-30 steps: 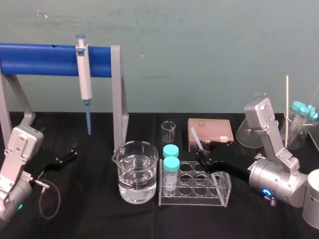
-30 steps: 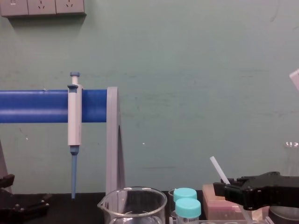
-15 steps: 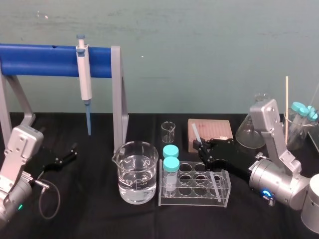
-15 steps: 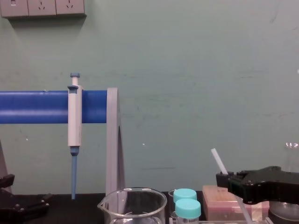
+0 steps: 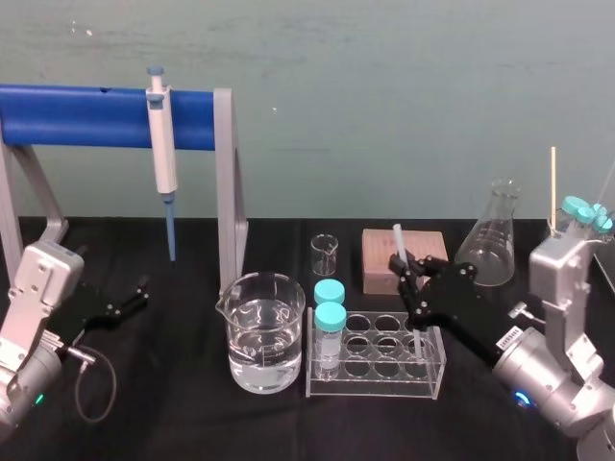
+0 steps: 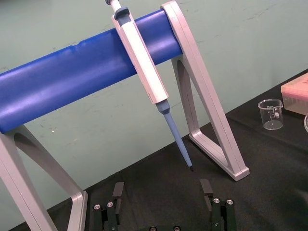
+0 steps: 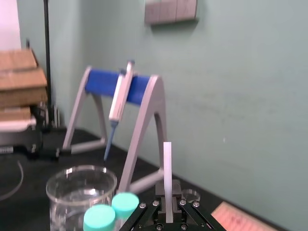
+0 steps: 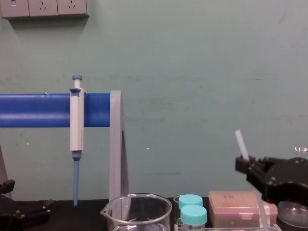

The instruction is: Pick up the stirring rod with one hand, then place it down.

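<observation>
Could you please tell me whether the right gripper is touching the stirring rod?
Touching. In the right wrist view the stirring rod stands pinched in the right gripper; the head view agrees. The left gripper rests aside.

The stirring rod [image 5: 397,242] was thin, straight and translucent white. It stood nearly upright with a slight lean, over the right end of the clear tube rack [image 5: 365,381]. Its top rose well above the rack, and its lower end reached down inside the rack's right end, visible through the clear wall. The right gripper [image 5: 405,276], black with blocky jointed fingers, clamped the rod on its upper part, just above the rack.
</observation>
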You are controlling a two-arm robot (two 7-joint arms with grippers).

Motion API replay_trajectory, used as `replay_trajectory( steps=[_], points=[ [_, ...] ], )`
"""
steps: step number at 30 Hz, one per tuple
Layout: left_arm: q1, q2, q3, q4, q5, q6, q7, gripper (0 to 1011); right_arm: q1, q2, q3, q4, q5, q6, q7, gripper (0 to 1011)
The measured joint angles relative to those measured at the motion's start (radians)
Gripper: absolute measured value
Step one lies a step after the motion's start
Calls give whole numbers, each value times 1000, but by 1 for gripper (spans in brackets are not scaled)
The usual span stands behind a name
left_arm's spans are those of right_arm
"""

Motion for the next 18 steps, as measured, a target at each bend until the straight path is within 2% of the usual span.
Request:
replay_trajectory(
  steps=[4,10,12,13,14,18],
  points=[
    [0,0,0,0,0,0,0,1000,-13,-16,24,3,11,-53,9,68],
    [0,0,0,0,0,0,0,1000,-25,-28,59,-13,27,-75,9,67],
    [0,0,0,0,0,0,0,1000,-26,-33,76,-25,50,-75,18,67],
    [0,0,0,0,0,0,0,1000,-26,-37,90,-35,78,-70,31,67],
    [0,0,0,0,0,0,0,1000,-26,-37,90,-35,78,-70,31,67],
    [0,0,0,0,0,0,0,1000,-7,-47,136,-74,178,-40,82,68]
  ],
)
